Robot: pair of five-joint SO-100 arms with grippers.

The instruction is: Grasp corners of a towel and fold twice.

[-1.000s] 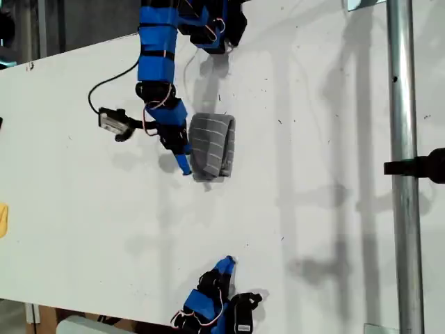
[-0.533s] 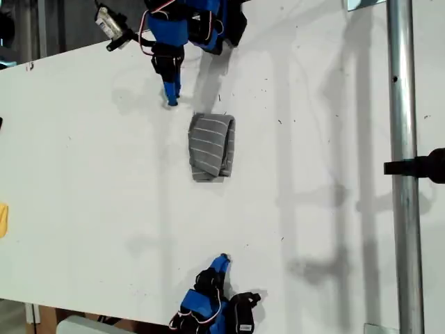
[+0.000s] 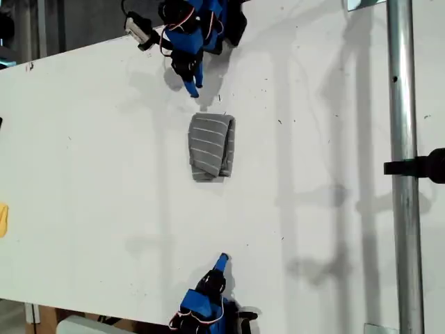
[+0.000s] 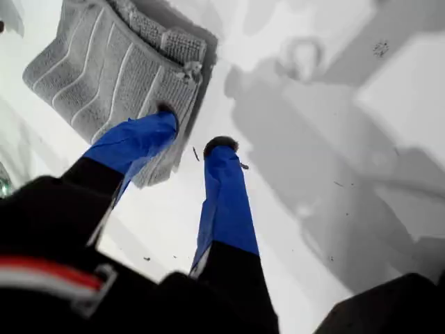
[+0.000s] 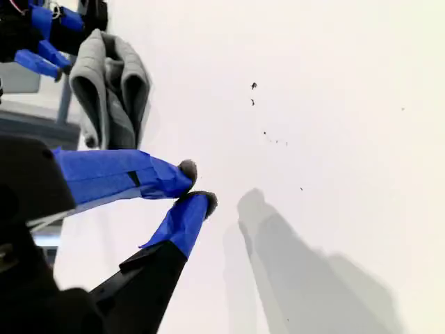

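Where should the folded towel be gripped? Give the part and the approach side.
Probably the corner of the towel nearest my first gripper, coming down from that end: the folded layers stack there, and the open fingers sit astride its edge.

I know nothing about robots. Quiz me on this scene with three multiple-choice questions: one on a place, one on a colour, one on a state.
1. Where is the towel?
A. On the table, between the two arms
B. Hanging off the table's edge
C. Under the metal pole

2. What colour are its stripes?
A. Red
B. White
C. Yellow

3. What state is it in?
A. Spread flat
B. Folded, lying free
C. Folded, gripped

Answers:
1. A: it lies between my first gripper and my second gripper.
2. B: thin white lines cross the grey cloth.
3. B: its layers are stacked and neither gripper touches it.
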